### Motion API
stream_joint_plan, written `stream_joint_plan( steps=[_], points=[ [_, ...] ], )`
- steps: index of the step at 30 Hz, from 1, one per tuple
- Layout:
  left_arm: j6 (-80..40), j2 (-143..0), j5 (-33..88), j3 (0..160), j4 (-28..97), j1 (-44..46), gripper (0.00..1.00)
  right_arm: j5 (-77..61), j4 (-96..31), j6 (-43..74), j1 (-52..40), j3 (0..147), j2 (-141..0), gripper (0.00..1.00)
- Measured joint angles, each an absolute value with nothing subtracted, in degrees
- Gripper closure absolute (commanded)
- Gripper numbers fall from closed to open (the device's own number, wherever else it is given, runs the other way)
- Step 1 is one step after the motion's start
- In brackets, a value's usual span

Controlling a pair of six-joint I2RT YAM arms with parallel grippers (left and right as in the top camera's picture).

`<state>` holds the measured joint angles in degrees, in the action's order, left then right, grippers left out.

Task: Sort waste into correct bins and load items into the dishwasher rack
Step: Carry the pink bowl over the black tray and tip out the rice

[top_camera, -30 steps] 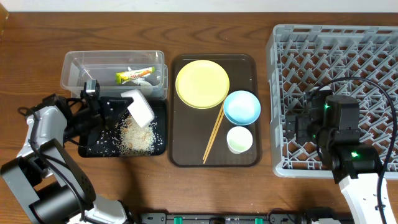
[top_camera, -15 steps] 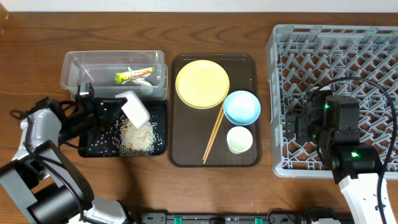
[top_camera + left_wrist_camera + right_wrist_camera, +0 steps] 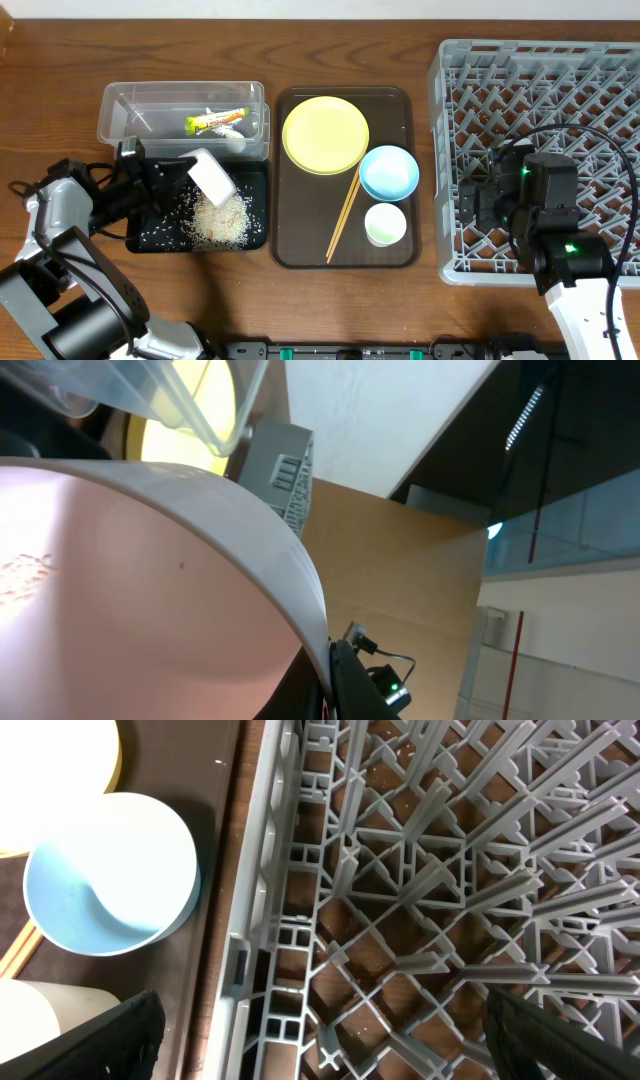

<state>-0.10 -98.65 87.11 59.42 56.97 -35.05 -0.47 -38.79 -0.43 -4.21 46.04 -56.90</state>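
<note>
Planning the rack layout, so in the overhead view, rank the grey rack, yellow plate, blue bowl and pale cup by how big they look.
Largest to smallest:
grey rack
yellow plate
blue bowl
pale cup
No two look close enough to tie.

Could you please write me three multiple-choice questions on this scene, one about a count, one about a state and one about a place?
1. How many round dishes sit on the brown tray? A) one B) three C) five
2. The white bowl in the left gripper is: A) tilted above the black tray B) resting flat on it C) upside down on it
3. The snack wrapper lies: A) on the brown tray B) on the black tray C) in the clear container

Answers:
1. B: the yellow plate, blue bowl and cup sit there.
2. A: it hangs slanted over the spilled rice.
3. C: it shows through the clear walls.
</note>
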Motion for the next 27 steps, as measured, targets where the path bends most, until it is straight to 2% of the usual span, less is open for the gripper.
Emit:
stream_joint_plan(
  steps=[12, 22, 27],
  points=[
    [-2.04, -98.65, 88.09, 59.42, 56.31, -35.05, 0.94, -0.47, -39.35, -0.43, -4.21, 46.04, -56.90, 0.01],
    [-11.51, -98.65, 88.42, 59.42, 56.16, -35.05, 0.94, -0.47, -39.40, -0.43, -4.21, 46.04, -56.90, 0.01],
    [-11.11, -98.65, 88.27, 59.35, 48.62, -35.05, 0.94, -0.47, -39.42, -0.43, -4.21, 46.04, -56.90, 0.01]
  ],
)
